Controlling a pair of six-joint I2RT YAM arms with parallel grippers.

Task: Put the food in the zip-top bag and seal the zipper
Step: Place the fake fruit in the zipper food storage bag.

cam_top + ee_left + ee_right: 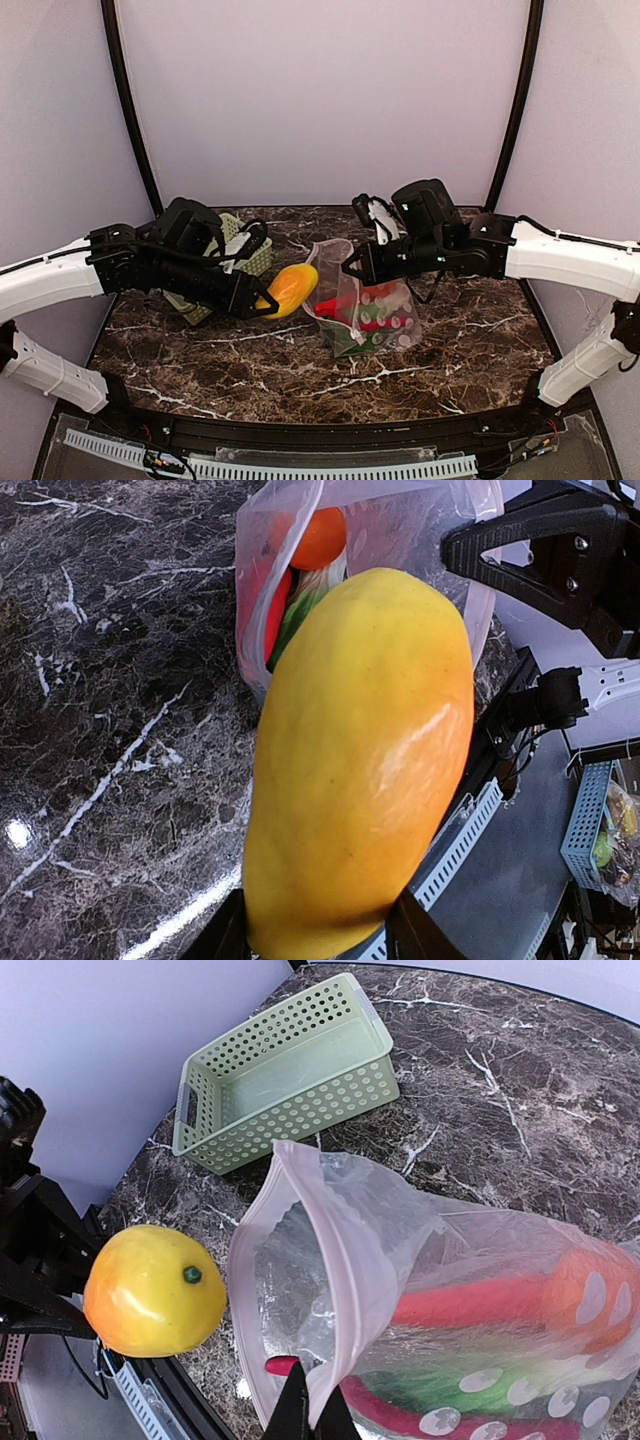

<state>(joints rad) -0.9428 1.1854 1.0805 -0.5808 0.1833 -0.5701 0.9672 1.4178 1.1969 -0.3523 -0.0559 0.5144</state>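
Observation:
A large yellow-orange food piece (288,290), shaped like a mango (360,760), hangs above the table just left of the bag's mouth, with my left gripper (268,303) shut on its lower end (315,935). The clear dotted zip-top bag (365,305) lies at the table's centre. My right gripper (310,1410) is shut on its rim and lifts the mouth open toward the mango (150,1290). The zipper (345,1240) runs along that raised pinkish rim. Inside the bag are a red chili (470,1300), a green piece (450,1385) and an orange round fruit (320,535).
The pale green lattice basket (245,255) stands behind my left arm at the back left, and it looks empty in the right wrist view (290,1070). Dark marble tabletop (420,370) lies in front of the bag. A slotted cable duct (300,465) runs along the near edge.

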